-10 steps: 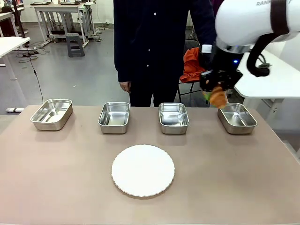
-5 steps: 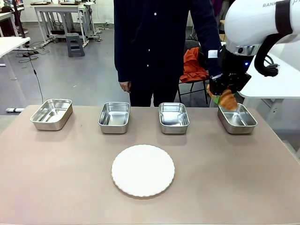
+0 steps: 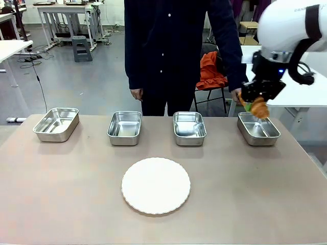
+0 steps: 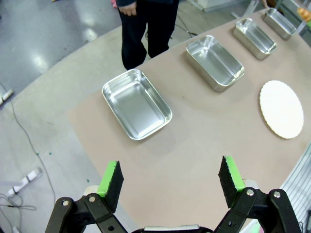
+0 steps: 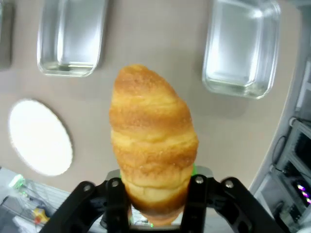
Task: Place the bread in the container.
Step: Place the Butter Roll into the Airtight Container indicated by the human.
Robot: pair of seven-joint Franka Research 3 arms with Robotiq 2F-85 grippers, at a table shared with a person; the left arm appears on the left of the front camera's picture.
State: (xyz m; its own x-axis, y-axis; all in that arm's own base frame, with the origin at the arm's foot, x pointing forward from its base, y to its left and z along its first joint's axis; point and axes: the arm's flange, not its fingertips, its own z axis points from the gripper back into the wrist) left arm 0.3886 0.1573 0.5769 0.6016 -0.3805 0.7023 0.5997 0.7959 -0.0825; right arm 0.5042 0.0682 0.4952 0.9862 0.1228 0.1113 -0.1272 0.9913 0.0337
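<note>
The right gripper [image 3: 257, 103] is pinching the bread [image 3: 259, 107], holding it in the air above the far edge of the container [image 3: 258, 128], the rightmost of four steel trays in a row across the far half of the table [image 3: 61, 194]. In the right wrist view the bread [image 5: 152, 143] stands lengthwise out of the fingers, its long axis running along the gripper and its tapered end pointing away toward the table below (the held end is buried between the black fingers, and the green pads barely peek out). From the front the bread is small and partly covered by the gripper, so its tilt is hard to make out.

The left gripper [image 4: 170, 182] hangs with its jaws spread wide over the table's left end, nothing between them. The white plate [image 3: 156, 185] lies near the middle.
</note>
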